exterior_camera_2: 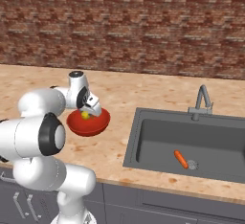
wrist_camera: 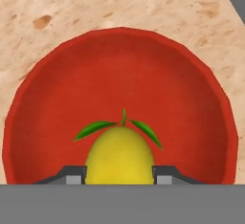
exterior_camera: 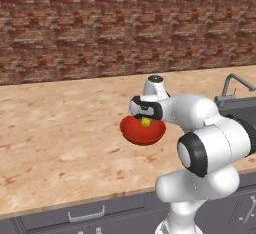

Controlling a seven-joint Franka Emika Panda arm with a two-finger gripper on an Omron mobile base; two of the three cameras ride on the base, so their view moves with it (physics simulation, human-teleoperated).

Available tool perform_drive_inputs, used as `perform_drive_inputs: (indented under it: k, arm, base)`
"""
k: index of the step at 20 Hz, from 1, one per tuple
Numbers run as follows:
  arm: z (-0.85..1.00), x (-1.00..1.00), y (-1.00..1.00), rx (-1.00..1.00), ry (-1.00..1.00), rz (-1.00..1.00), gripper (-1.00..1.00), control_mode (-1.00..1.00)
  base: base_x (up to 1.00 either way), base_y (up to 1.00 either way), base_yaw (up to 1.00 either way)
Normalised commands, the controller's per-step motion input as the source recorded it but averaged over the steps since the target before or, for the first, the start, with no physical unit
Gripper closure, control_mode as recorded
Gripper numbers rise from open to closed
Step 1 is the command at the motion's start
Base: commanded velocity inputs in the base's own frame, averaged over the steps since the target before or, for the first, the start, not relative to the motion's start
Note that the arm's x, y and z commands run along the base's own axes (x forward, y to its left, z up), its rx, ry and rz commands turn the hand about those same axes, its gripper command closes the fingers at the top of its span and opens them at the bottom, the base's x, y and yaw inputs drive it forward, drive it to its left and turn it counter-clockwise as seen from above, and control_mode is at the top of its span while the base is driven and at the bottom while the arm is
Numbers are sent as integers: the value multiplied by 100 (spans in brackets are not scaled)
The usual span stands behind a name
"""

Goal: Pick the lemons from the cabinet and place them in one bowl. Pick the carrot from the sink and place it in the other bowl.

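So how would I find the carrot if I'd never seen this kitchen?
Look along the speckled tan counter to the dark grey sink under the curved faucet. On the sink's floor, beside the round drain, lies the carrot. It is the one slim orange thing there, unlike the yellow lemon over at the red bowl.

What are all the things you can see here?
lemon: one, yellow with green leaves, between the gripper's fingers over the red bowl
red bowl: one, glossy red, on the counter left of the sink
carrot: one, orange, lying in the sink by the drain
sink: one, dark grey, set in the counter, grey faucet behind
counter: one, speckled tan, under a brick wall
gripper: one, dark fingers closed on the lemon
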Motion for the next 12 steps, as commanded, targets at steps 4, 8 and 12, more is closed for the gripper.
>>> perform_drive_inputs:
  k: [4,8,12]
  arm:
    - [-21,0,0,0,0,0,100,-100]
    - [-27,0,3,0,0,0,100,-100]
    - [-30,0,3,-1,0,0,100,-100]
  base:
    - [0,0,0]
    - [0,0,0]
    - [0,0,0]
